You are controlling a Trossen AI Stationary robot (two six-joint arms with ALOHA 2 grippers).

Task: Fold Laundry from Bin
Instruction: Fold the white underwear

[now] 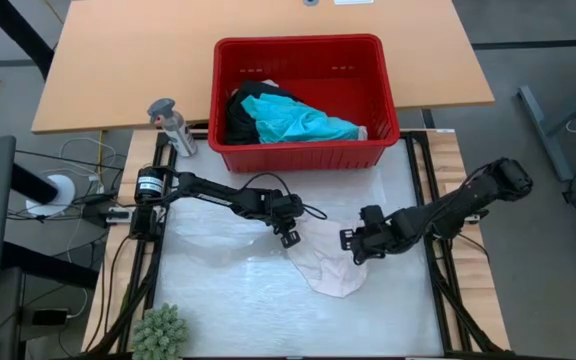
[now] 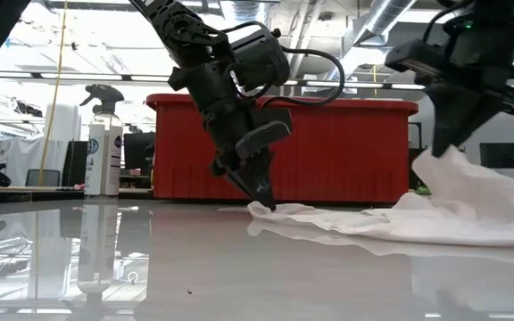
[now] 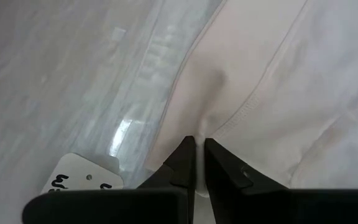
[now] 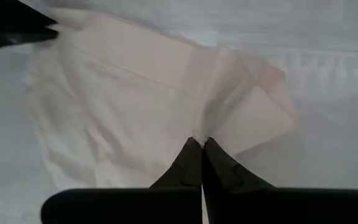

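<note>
A small pale pink-white piece (image 1: 330, 272) is lying spread on the glossy tabletop (image 1: 218, 295), near the middle, with both claws pinching it. The left claw (image 1: 288, 238) is reaching in from the left with its arm stretched low and its tip pointing down, clenched on the garment's left edge, while the right claw (image 1: 356, 250) is angling in from the right, clenched on the raised right part. Behind them the red bin (image 1: 378, 80) is holding a turquoise shirt (image 1: 303, 122) and black clothing (image 1: 240, 115), with a spray bottle (image 1: 171, 125) standing just left of it.
</note>
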